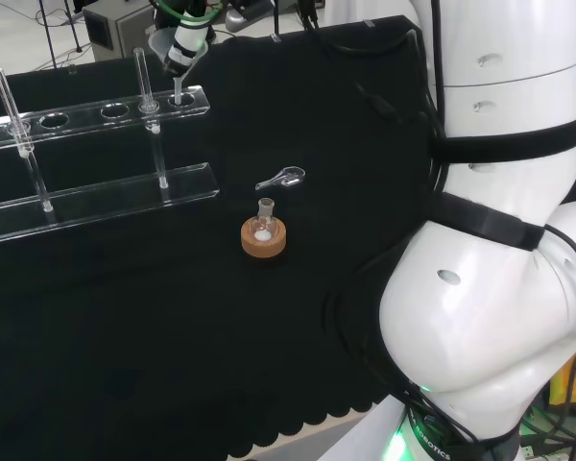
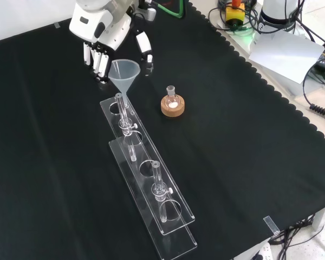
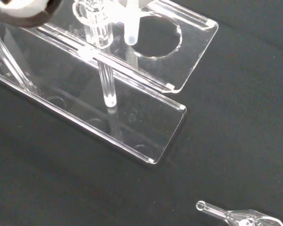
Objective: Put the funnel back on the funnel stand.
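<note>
**Funnel at the end hole, hand still holding it, seating not yet confirmed**

Nearest me in the head view I've got the small round glass flask on its cork ring stand, then the loose clear glass stopper lying on the black cloth just beyond it. Farther on, to the left, stands the clear acrylic two-tier funnel stand, and at its far right end the clear plastic funnel has its stem at the rim of the end hole; I can't tell whether it has passed through. The black and white robot hand is still holding the cone between its fingers and thumb. I judge this the placing or letting-go step: next I want the stem centred, dropped straight, then the hand lifted clear without clipping the cone.
</note>
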Motion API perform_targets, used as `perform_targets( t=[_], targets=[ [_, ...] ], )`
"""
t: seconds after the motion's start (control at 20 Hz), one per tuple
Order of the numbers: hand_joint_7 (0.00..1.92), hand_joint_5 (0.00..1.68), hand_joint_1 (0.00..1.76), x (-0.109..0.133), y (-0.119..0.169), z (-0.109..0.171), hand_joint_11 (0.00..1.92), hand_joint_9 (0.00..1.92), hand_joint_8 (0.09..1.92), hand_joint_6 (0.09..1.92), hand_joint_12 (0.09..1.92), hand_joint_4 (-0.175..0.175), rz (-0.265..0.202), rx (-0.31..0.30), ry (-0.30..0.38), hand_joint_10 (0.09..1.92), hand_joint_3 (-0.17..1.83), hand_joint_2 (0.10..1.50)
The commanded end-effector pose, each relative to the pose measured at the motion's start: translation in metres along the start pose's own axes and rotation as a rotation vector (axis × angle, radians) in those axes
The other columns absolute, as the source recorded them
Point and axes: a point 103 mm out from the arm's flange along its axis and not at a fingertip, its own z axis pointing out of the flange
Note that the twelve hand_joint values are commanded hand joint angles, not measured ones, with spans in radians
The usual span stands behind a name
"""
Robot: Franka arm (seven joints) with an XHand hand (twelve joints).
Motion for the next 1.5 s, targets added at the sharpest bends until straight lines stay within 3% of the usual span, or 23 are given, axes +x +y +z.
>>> perform_targets(
  t=[0.05,0.85,1.05,1.25,1.5],
  targets=[
    [0.68,0.77,0.79,-0.009,0.009,0.006,0.77,1.15,0.62,0.77,1.18,-0.015,0.003,0.01,0.003,0.34,0.6,0.66],
    [0.63,0.72,0.79,-0.027,0.027,0.023,0.75,1.06,0.63,0.78,1.19,-0.023,0.014,0.036,-0.002,0.36,0.6,0.66],
    [0.47,0.49,0.77,-0.027,0.028,0.027,0.6,0.84,0.7,0.74,1.25,-0.049,0.013,0.042,0.004,0.47,0.59,0.66],
    [0.16,0.33,0.75,-0.021,0.032,0.035,0.3,0.44,0.71,0.44,1.35,-0.065,0.019,0.055,0.001,0.63,0.57,0.66],
    [0.0,0.17,0.71,-0.014,0.029,0.037,0.03,0.07,0.3,0.09,1.44,-0.064,0.024,0.087,0.015,0.74,0.54,0.66]
  ],
)
